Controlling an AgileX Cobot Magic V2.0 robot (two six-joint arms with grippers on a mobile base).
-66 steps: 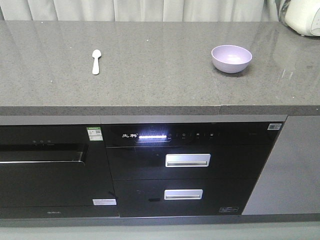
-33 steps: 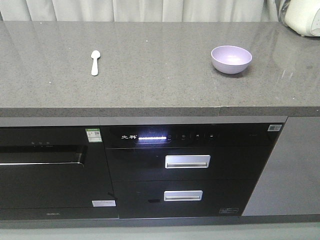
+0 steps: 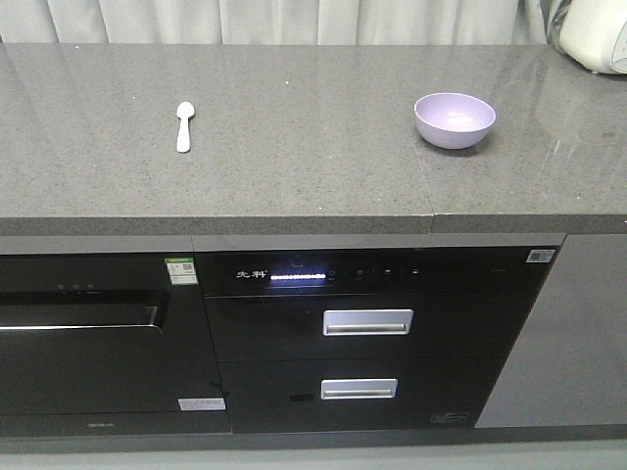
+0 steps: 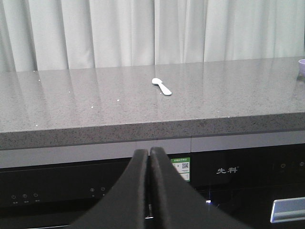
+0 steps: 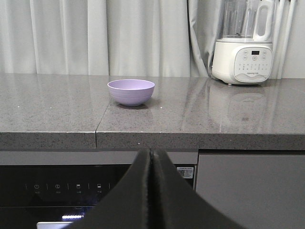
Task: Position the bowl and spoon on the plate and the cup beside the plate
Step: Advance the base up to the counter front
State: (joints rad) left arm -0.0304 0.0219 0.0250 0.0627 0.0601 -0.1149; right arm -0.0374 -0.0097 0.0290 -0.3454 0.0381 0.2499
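Nearest the cameras are two grippers. The left gripper [image 4: 149,151] has its two black fingers [image 4: 137,174] pressed together with no gap and nothing between them. The right gripper [image 5: 151,153] is in the same condition: pads in contact, nothing held. In both wrist views the fingertips appear in front of the black appliance front [image 3: 372,343], below the front edge of the countertop [image 3: 313,186]. The appliance front carries one lit control strip [image 3: 299,277] and two metal drawer handles [image 3: 367,321], one above the other. Two task items lie on the countertop: one spoon [image 3: 184,125] and one bowl [image 3: 455,118]. The spoon [image 4: 161,86] lies flat on the left part of the surface, about midway between the front and rear edges, scoop toward the rear edge. It is beyond the left fingertips, slightly to their right, and well apart from them. The bowl [image 5: 131,91] stands upright and empty on the right part, just right of the countertop seam. It is beyond the right fingertips, slightly to their left, and well apart from them. One white blender [image 5: 243,47] stands at the rear right corner. A pale curtain [image 5: 95,33] hangs behind the rear edge.
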